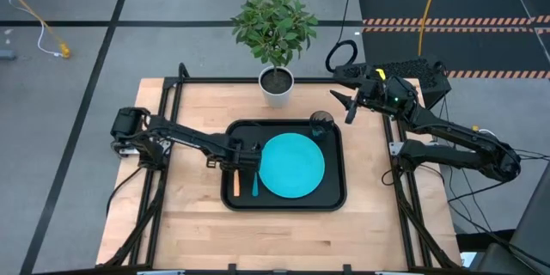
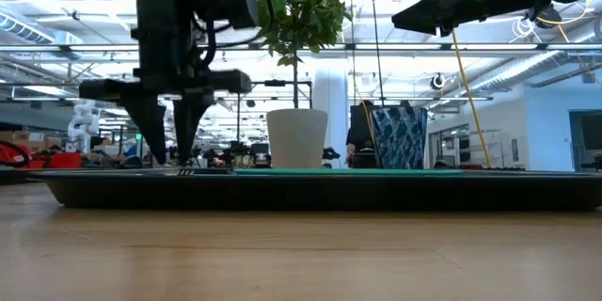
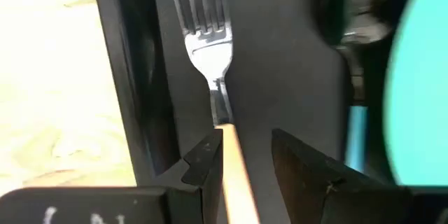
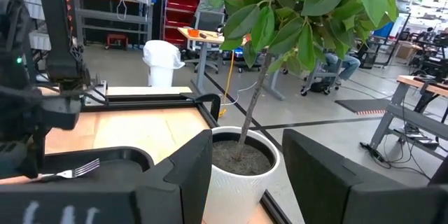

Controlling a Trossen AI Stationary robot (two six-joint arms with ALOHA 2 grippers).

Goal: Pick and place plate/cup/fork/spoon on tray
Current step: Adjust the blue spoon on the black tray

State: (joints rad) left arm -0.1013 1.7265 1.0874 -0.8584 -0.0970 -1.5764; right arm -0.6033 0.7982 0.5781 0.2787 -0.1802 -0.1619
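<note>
Fork (image 3: 208, 38): silver tines, orange handle, on tray (image 1: 331, 199)

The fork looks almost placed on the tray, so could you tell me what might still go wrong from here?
The left gripper has its open fingers on either side of the fork's orange handle, so lifting away could drag it. The fork lies close to the tray's rim and might ride up on it. The spoon lies right beside it, easily nudged. The right gripper waits beyond the tray, near the potted plant.
</note>
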